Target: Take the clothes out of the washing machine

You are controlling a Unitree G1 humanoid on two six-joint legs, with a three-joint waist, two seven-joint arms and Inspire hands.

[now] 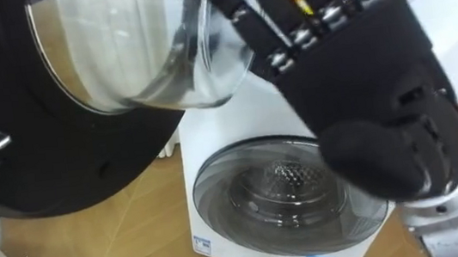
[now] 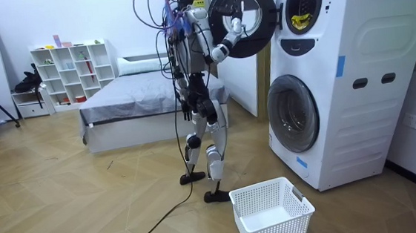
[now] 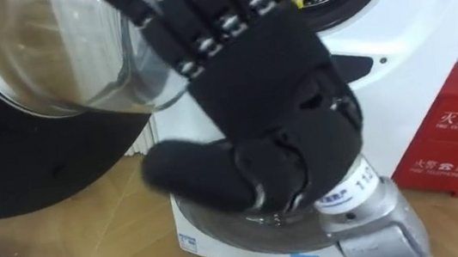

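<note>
The yellow garment [image 2: 301,20] lies crumpled low inside the upper drum [image 2: 317,4] of the stacked washing machines [image 2: 353,75]. In my eye views it is a scrap of yellow at about twelve o'clock, partly hidden behind my fingers. My right robot hand [image 3: 268,89] is raised before that opening, fingers straight and spread wide, thumb [image 3: 183,177] pointing toward nine o'clock. It holds nothing, and I cannot tell whether the fingertips touch the cloth or the drum's rim. At nine to ten o'clock of the hand, the upper door [image 1: 57,139] stands swung open. It is a broad black ring with its glass bowl [image 1: 134,53] bulging toward me, and the bowl's edge passes just behind my fingers. In the room view the hand shows against this door. At six o'clock, below the hand, the lower door [image 1: 279,192] is closed, with the perforated drum visible through its glass. A red box [image 3: 454,133] stands beside the machines at three o'clock. I stand upright on the wooden floor [image 2: 88,200], facing the machines from the room view's left. A white laundry basket [image 2: 271,208] rests on the floor near my feet, just in front of the lower machine. Behind me — well apart — are a bed [image 2: 140,99] and a white shelf [image 2: 70,68] against the far wall.
</note>
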